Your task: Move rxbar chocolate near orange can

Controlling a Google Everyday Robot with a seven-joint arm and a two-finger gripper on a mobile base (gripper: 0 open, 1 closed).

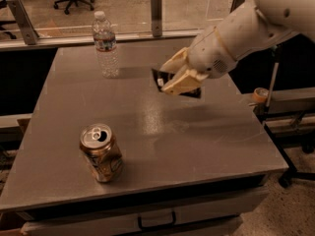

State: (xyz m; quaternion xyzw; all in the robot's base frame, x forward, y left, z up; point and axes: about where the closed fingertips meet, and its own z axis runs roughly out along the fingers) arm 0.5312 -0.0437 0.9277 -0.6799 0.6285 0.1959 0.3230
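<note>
The orange can [101, 153] stands upright near the table's front left, its silver top with pull tab showing. My gripper [175, 75] hangs above the table's middle right, its cream fingers [183, 82] shut on the rxbar chocolate [162, 79], a flat black wrapper held clear of the surface. Most of the bar is hidden behind the fingers; its dark ends stick out to the left and right. The bar is well to the right of and behind the can.
A clear plastic water bottle [106, 45] stands at the table's back left. The grey table [216, 141] has a drawer handle [156, 221] in front. A glass barrier with posts [156, 7] runs behind. A side rack with a tape roll [259, 94] sits at the right.
</note>
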